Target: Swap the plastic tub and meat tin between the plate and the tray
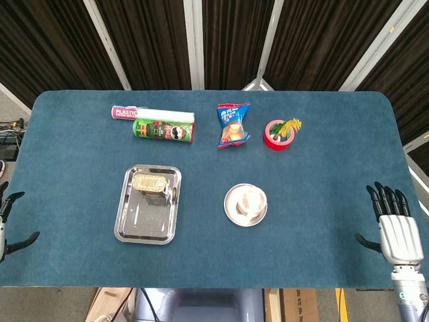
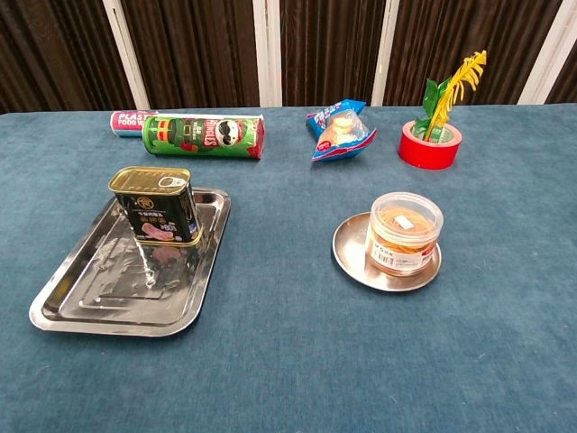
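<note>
The meat tin (image 2: 159, 205) (image 1: 151, 182) stands upright at the far end of the steel tray (image 2: 108, 293) (image 1: 134, 225). A clear plastic tub (image 2: 403, 233) (image 1: 249, 201) with a clear lid sits on the small round plate (image 2: 350, 254) (image 1: 231, 211). My left hand (image 1: 7, 225) shows only at the head view's left edge, fingers apart, holding nothing. My right hand (image 1: 395, 228) hovers at the table's right front corner, fingers spread and empty. Neither hand appears in the chest view.
Along the far side lie a green Pringles can (image 2: 203, 135) (image 1: 164, 129), a pink roll (image 2: 131, 118) (image 1: 151, 113), a blue snack bag (image 2: 338, 129) (image 1: 233, 125) and a red tape roll with a yellow-green plant (image 2: 431, 142) (image 1: 278, 134).
</note>
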